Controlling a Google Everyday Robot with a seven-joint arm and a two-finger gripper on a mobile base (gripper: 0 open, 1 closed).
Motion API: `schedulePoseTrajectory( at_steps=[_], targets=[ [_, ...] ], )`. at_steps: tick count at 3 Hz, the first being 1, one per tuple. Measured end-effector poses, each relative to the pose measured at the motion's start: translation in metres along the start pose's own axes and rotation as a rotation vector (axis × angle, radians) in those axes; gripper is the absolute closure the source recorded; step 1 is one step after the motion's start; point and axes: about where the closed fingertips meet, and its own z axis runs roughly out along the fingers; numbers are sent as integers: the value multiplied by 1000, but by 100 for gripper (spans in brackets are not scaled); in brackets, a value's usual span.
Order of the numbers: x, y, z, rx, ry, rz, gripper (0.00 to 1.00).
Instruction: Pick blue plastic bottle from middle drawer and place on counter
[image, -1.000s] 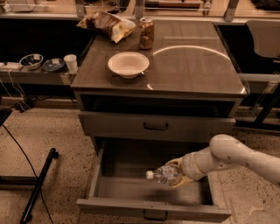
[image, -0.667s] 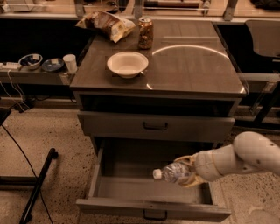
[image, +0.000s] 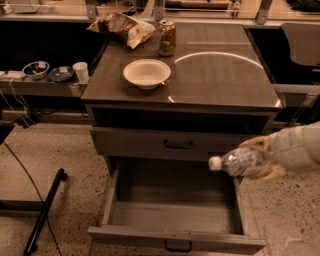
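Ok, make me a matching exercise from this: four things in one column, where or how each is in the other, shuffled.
1 bottle
2 bowl
3 can
4 middle drawer

A pulled out
B on the counter, in front of the can
C gripped in the pincer, over the drawer's right edge
D on the counter, beside the snack bag

Pairs: 1-C, 2-B, 3-D, 4-A
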Motion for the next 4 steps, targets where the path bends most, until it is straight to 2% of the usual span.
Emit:
schedulePoseTrajectory(
  at_steps=[1,2,3,4],
  targets=[
    [-5,-67,-47,-2,116,-10,100],
    [-23,-137,-58,-17,240,-22,100],
    [-60,-204,-52,-25,270,-65,100],
    [-86,-250,2,-117,177,-120,100]
  ],
)
